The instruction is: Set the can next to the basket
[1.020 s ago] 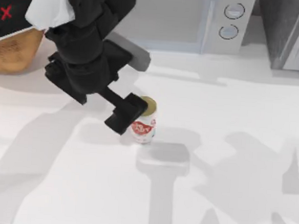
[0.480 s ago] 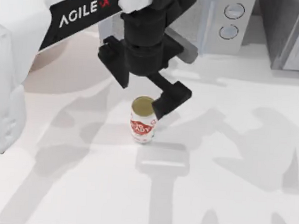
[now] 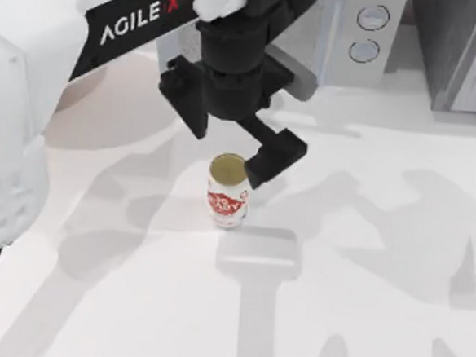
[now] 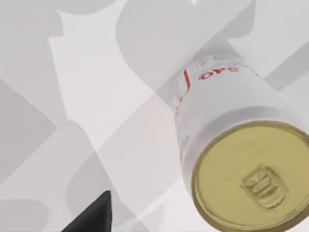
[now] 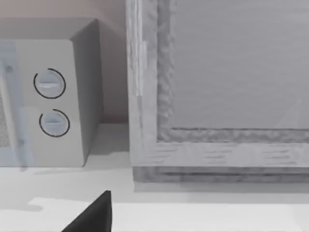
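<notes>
The small upright white-and-red can with a dull gold top [image 3: 228,191] stands mid-counter [image 3: 360,301]; the left gripper [image 3: 251,159] hovers just behind it, one black finger [image 3: 275,157] just beside its rim; a sideways nudge could topple it; how far the fingers are spread I cannot tell; they hold nothing.

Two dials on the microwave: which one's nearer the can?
The bottom dial. It is stacked under the top dial, which sits farther back from the can standing upright on the table.
</notes>
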Available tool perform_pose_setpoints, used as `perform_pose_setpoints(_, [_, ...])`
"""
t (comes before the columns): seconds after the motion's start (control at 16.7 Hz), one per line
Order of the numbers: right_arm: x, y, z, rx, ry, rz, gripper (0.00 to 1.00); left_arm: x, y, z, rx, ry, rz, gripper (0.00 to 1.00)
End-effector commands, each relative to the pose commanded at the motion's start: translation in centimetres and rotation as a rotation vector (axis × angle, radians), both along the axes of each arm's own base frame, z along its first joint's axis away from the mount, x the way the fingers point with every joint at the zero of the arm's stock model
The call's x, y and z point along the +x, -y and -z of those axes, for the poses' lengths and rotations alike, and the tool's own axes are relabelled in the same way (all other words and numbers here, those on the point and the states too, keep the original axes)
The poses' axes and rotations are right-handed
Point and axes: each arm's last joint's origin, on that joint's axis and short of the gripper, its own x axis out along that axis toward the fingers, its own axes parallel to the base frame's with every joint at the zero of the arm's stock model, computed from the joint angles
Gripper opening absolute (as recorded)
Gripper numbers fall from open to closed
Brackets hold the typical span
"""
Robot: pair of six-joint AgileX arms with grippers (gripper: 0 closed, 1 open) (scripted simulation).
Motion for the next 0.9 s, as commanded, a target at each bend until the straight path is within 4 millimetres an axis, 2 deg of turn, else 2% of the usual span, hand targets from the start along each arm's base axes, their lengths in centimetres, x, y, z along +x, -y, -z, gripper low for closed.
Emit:
perform_pose_setpoints(0.12, [0.0, 0.0, 0.0, 0.000, 0.000, 0.000, 1.00, 0.0, 0.1, 0.9, 0.002, -0.001, 0.004, 1.00])
perform_pose_setpoints(0.48, [0.0, 0.0, 0.0, 0.000, 0.000, 0.000, 1.00, -0.1, 0.2, 5.5, 0.002, 0.000, 0.005, 1.00])
perform_pose_setpoints(0.78, [0.0, 0.0, 0.0, 0.000, 0.000, 0.000, 1.00, -0.1, 0.2, 6.0, 0.002, -0.001, 0.005, 1.00])
perform_pose_setpoints(0.9, [0.0, 0.0, 0.0, 0.000, 0.000, 0.000, 1.00, -0.1, 0.2, 6.0, 0.002, -0.001, 0.005, 0.85])
